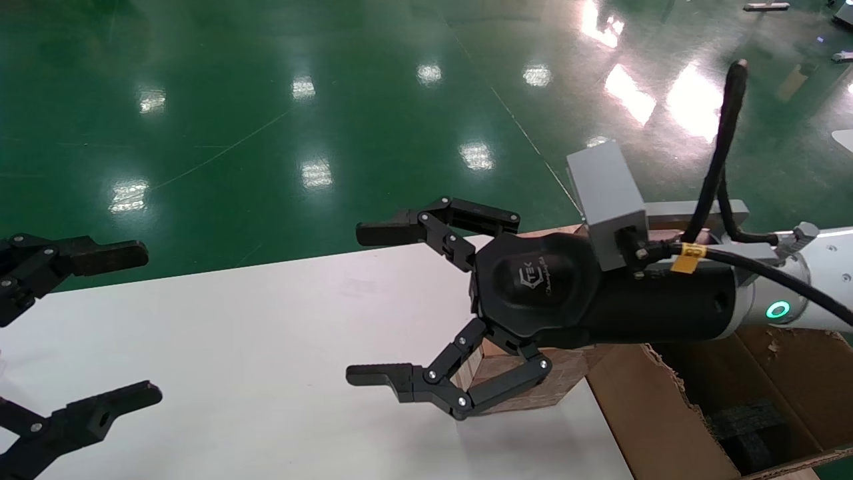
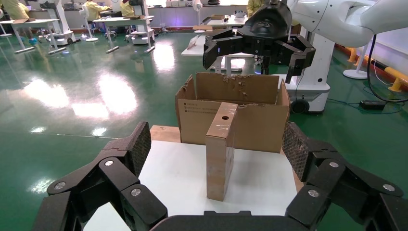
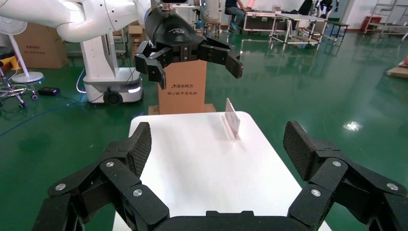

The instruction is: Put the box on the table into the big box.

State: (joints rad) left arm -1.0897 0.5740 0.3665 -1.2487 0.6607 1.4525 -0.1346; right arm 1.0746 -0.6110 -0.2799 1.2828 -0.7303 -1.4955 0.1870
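Observation:
The box (image 1: pixel 563 381), small and plain brown, stands on the white table (image 1: pixel 266 347) near its right end, right beside the big box (image 1: pixel 653 413). My right gripper (image 1: pixel 368 303) hovers open, its palm over the box and its fingertips reaching past it toward the table's middle, holding nothing. In the left wrist view the box (image 2: pixel 221 154) stands upright with a round hole in its top, the big box (image 2: pixel 240 118) behind it and the right gripper (image 2: pixel 260 43) above. My left gripper (image 1: pixel 140 325) is open over the table's left end.
Black foam (image 1: pixel 746 427) lies inside the big box, whose flap edges are ragged. A clear sign stand (image 3: pixel 232 118) rises near the table's far edge in the right wrist view, a printed carton (image 3: pixel 182 91) behind it. Green floor surrounds the table.

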